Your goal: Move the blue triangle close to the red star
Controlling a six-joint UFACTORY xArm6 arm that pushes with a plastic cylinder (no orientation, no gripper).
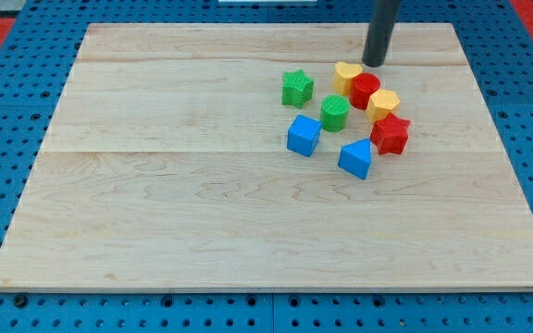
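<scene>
No claw is fitted, so no claw state can be told; my tip [375, 64] is set down toward the view's top, just beside the yellow block [344, 75] and red cylinder [365, 90]. The blue triangle [356, 158] is seen below, just beside the red star [390, 135], so the placement is judged nearly complete.

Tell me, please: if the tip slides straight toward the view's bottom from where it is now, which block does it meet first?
Probably the red cylinder, just below my tip; the yellow block beside it might be grazed, since depth is unclear.
</scene>
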